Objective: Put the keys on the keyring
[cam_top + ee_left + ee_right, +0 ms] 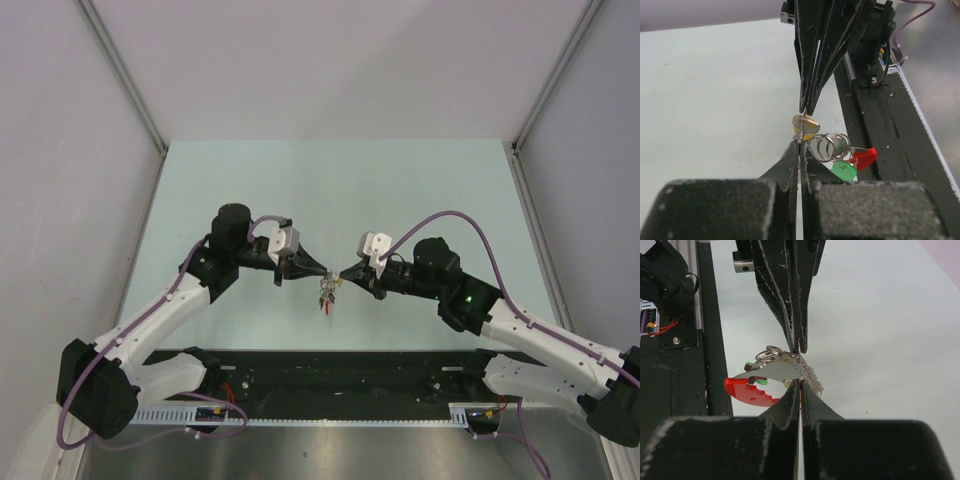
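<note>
Both grippers meet tip to tip above the table's middle. The keyring (327, 295) hangs between them. Its wire rings (832, 146), pale grey tag (780, 369) and red curved band (747, 391) show in the wrist views. My left gripper (801, 143) is shut on the keyring's thin metal edge. My right gripper (800, 383) is shut with an orange sliver between its jaws, the yellow-orange key (806, 125). A green key (844, 171) hangs from the rings, with the red band (864, 158) beside it. No separate red key can be made out.
A black rail (340, 375) with cables runs along the table's near edge, below the hanging bundle. Grey enclosure walls (80, 200) stand to the left, right and back of the pale green table (330, 190).
</note>
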{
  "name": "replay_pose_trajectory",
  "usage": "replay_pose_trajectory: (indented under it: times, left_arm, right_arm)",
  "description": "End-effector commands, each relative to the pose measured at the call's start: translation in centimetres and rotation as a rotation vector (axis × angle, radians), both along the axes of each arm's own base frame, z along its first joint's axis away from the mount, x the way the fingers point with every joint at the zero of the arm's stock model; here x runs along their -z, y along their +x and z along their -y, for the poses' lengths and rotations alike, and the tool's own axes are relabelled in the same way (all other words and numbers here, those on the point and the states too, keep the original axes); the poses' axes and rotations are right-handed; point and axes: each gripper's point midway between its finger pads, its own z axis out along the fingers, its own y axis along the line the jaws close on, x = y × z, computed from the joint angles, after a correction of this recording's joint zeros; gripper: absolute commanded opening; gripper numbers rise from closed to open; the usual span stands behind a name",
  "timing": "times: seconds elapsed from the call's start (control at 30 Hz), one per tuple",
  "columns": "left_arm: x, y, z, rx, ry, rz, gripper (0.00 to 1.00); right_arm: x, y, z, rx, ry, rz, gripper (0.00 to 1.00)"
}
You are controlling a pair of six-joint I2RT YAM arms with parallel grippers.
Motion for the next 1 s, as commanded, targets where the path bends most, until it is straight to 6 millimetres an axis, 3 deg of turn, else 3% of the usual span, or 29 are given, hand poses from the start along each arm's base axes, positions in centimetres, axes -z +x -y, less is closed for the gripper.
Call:
replay_pose_trajectory:
  times: [0.0, 0.43, 0.97]
  left_arm:
    - [0.5, -0.2, -0.5, 0.010, 0.012, 0.077, 0.00]
    - [1.6, 0.2, -0.4, 0.010, 0.028, 0.071, 0.00]
    - [1.3, 0.2, -0.3, 0.019, 0.025, 0.087, 0.01]
  right_arm:
    - [-2.3, -0.2, -0.5, -0.012, 0.043, 0.014, 0.00]
    - [-0.7, -0.2, -0.6, -0.021, -0.004, -0.020, 0.00]
    - [-1.2, 0.3, -1.0, -0.002, 0.044, -0.066, 0.00]
